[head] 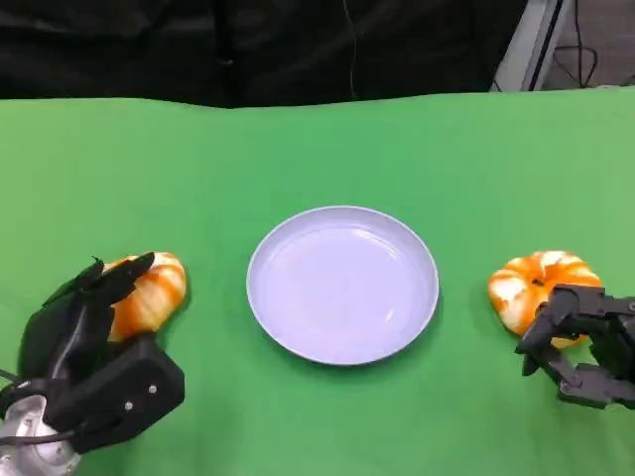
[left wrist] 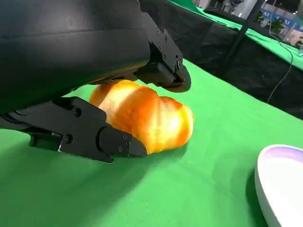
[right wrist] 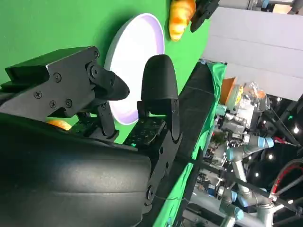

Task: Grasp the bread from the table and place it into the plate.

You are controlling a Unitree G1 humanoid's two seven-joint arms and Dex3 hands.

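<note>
Closing around the glossy orange bread roll (left wrist: pixel 147 116) near the green table's (head: pixel 327 149) left edge, left hand (head: pixel 94 347) fingers straddle it, not yet pinching; squeeze gently before lifting toward the pale round plate (head: pixel 342 285)

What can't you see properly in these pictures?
- Head view: the left hand covers part of the left bread, so whether it grips it is unclear.
- Head view: the right hand hides the near side of the right bread.
- Left wrist view: the plate is cut off by the picture's edge.
- Right wrist view: the right hand hides part of the plate.
</note>
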